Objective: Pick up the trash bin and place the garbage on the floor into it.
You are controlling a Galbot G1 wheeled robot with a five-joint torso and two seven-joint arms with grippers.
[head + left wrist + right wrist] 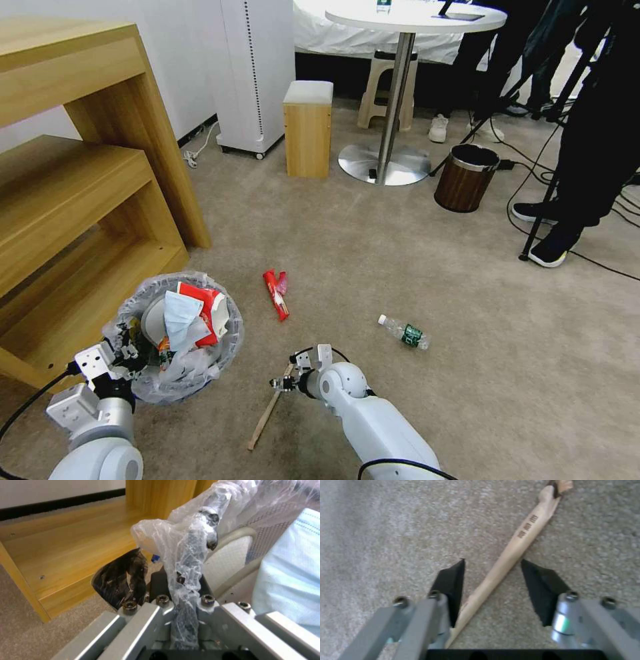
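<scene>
Left arm reached forward at the lower left of the head view, wrist bent toward the wooden shelf unit (80, 200). Left end effector (123, 357) was clenched on the rim of the small round trash bin with crinkled clear plastic liner (230, 337) — the left wrist view showed liner plastic (186, 555) pinched between the dark fingers (121, 580). Bin sat beside the shelf unit, already holding a pale blue mask (181, 319) and a red carton (212, 308).

Right arm extended low over the beige short-pile carpet (400, 253), forearm angled forward and to the left. Right end effector (283, 381) was spread open, grasping nothing — its two black pads (453, 582) straddled the light wooden stick (510, 552) lying flat on the carpet.

On the carpet farther out: a red wrapper (276, 293) and a clear plastic bottle with green label (405, 331), well apart.
</scene>
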